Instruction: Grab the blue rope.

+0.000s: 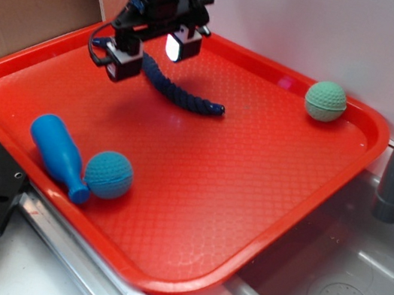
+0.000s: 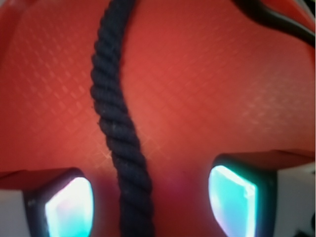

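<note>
Gripper (image 1: 152,55) hanging wide apart over the blue rope (image 1: 180,94), rope running between both fingers (image 2: 69,207), lying wavy on the red tray (image 1: 255,165).

Navy blue rope (image 1: 179,95) (image 2: 118,123) (braided, wavy)

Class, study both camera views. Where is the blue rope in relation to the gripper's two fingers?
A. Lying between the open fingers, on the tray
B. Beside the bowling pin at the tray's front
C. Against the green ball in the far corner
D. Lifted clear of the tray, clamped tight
A: the wrist view shows the rope running between the two spread fingers of the gripper, on the red tray.
</note>
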`<act>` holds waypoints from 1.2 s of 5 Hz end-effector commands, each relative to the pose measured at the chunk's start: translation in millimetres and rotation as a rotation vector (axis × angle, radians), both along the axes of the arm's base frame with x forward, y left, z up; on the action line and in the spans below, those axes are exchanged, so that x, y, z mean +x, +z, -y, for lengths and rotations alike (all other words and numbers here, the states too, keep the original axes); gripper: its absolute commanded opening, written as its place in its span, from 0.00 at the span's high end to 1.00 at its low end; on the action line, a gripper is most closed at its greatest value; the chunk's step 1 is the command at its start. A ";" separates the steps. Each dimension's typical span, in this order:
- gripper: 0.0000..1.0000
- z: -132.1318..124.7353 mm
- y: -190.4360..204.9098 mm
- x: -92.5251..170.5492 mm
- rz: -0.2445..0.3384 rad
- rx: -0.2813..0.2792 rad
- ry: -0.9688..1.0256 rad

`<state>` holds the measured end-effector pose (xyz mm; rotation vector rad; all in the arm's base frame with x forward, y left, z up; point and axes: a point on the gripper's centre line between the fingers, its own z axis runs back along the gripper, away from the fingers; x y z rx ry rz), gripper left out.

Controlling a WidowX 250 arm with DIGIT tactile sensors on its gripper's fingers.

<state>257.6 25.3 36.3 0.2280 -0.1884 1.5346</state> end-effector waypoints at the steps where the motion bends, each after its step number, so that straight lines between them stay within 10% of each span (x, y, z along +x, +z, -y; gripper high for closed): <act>1: 0.00 -4.3 -12.6 4.9 -0.008 0.005 -0.041; 2: 1.00 -0.3 -13.0 3.3 0.014 0.012 -0.029; 5: 1.00 -0.2 -1.8 -1.0 0.013 0.100 -0.028; 6: 1.00 -0.5 41.0 1.0 -0.037 -0.053 -0.266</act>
